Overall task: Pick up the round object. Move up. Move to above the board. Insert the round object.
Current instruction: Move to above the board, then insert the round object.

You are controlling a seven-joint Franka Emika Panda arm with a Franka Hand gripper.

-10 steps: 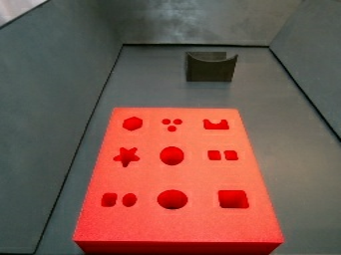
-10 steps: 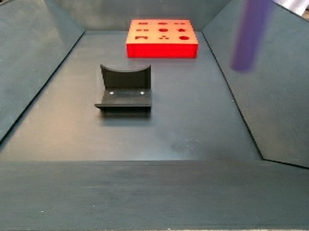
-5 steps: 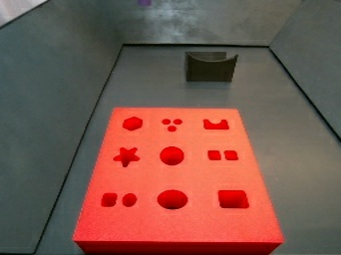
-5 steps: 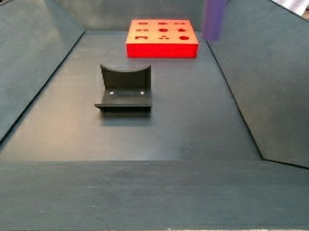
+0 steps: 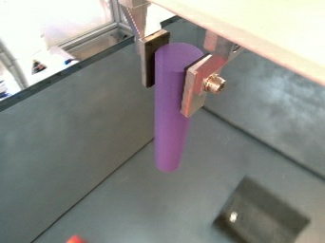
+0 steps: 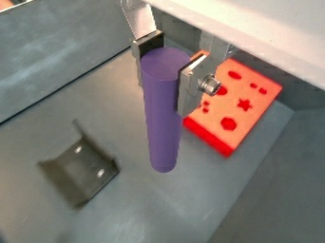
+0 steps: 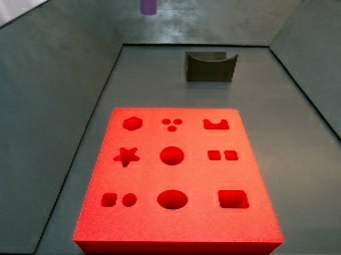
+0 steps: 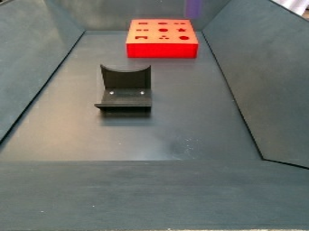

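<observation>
My gripper [image 5: 174, 66] is shut on the round object [image 5: 172, 114], a smooth purple rod that hangs straight down from between the silver fingers [image 5: 196, 85]. Both wrist views show this grip [image 6: 169, 66], with the rod [image 6: 158, 114] high above the grey floor. In a side view only the rod's lower end [image 7: 148, 6] shows, at the top edge, far behind the board [image 7: 173, 179]. The red board with its shaped cut-outs lies flat and also shows in a wrist view [image 6: 235, 106] and in a side view [image 8: 161, 39]. The rod's tip is beside the board, not over it.
The dark fixture [image 7: 210, 66] stands on the floor behind the board, and shows mid-floor in a side view [image 8: 125, 88] and in both wrist views [image 6: 79, 167] [image 5: 261, 214]. Sloping grey walls [image 8: 36, 72] bound the floor on both sides.
The rod has travelled towards the board's end of the bin, still showing in one side view at its top edge. Its lower end has come into the other side view at the top edge.
</observation>
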